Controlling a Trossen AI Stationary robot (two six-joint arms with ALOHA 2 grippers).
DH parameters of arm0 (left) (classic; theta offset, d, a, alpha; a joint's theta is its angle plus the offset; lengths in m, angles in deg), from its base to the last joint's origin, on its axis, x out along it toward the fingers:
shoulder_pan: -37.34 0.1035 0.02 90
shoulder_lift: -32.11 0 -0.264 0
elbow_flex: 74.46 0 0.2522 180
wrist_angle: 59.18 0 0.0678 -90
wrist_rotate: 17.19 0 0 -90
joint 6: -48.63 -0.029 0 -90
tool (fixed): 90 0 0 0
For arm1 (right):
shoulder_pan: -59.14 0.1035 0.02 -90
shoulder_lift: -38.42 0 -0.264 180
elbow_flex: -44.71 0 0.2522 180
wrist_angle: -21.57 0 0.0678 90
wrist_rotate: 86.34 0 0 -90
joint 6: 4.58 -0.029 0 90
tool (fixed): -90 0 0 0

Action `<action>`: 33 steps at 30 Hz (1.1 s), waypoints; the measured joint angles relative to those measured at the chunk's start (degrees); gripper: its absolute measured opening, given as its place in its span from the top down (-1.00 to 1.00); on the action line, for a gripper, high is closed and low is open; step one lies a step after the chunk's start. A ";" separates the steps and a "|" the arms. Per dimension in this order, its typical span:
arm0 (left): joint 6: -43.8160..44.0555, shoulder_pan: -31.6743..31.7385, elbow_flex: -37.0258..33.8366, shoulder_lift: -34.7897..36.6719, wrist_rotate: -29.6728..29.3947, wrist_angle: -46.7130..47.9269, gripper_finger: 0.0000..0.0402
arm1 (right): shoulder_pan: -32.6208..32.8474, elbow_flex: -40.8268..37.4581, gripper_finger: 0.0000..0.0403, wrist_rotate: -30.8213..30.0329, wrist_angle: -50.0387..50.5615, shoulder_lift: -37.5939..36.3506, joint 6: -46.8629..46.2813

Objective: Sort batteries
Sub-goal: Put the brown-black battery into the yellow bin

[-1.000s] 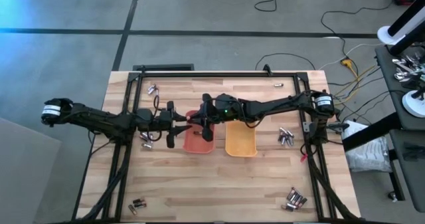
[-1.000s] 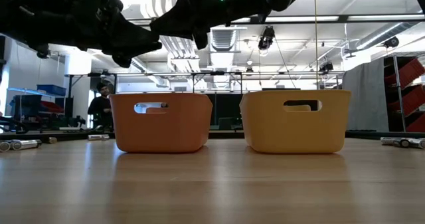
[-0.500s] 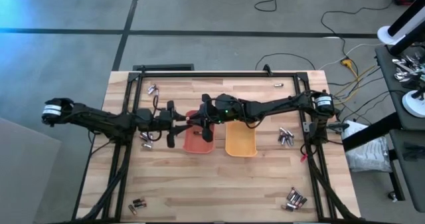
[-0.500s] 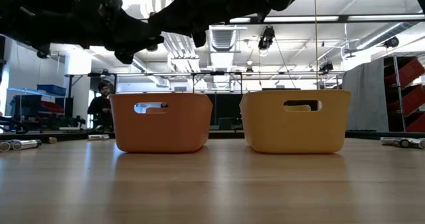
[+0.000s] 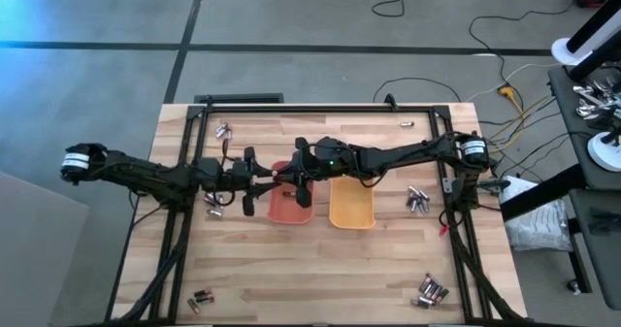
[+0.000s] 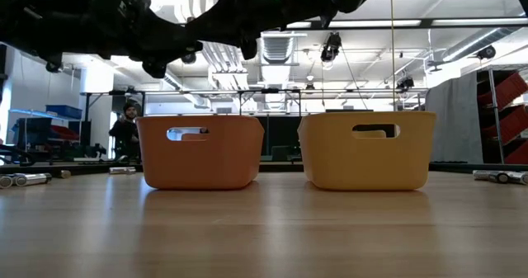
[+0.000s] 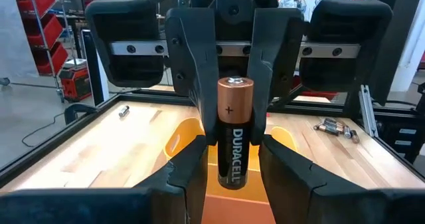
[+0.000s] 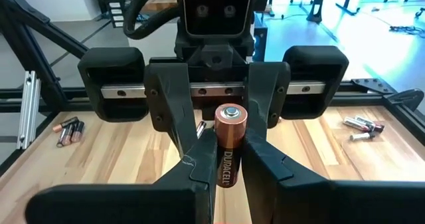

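A dark battery (image 7: 236, 137) with a coppery top stands upright in the air over the orange tray (image 5: 289, 209). My right gripper (image 8: 229, 144) is shut on it, reaching in from the table's right (image 5: 293, 175). My left gripper (image 5: 260, 179) faces it from the left. It is open, with one finger on each side of the battery's lower end (image 7: 236, 174) and a narrow gap on both sides. The yellow tray (image 5: 351, 206) stands just right of the orange one. My right gripper pinches the battery's dark body (image 8: 229, 164) between its two fingers, below the coppery top. The fingers come in level from the table's right and lie across the battery. It stands upright, coppery end up, lifted clear above the orange tray.
Loose batteries lie in small groups: far left (image 5: 222, 130), left of the orange tray (image 5: 213, 203), right of the yellow tray (image 5: 417, 199), near right (image 5: 432, 290) and near left (image 5: 199, 298). A person (image 6: 124, 129) stands in the room beyond the table.
My left gripper has kept still, facing my right gripper and the battery it holds. The right gripper and the battery have kept still.
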 joint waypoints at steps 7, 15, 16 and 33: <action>0.24 0.02 0.00 -0.28 -0.04 -0.90 0.52 | 0.00 -0.02 0.79 0.00 -0.08 -0.02 0.01; 0.46 0.02 0.00 -1.00 -0.22 -2.12 0.86 | -0.02 -0.05 0.79 -0.02 0.04 -0.13 0.04; 0.48 0.02 0.00 -1.13 -0.46 -2.24 0.86 | -0.06 -0.07 0.79 -0.02 0.16 -0.13 0.06; 4.03 -0.14 5.79 -1.72 -2.72 16.49 0.86 | 1.46 -1.58 0.05 -1.68 22.96 -13.52 4.42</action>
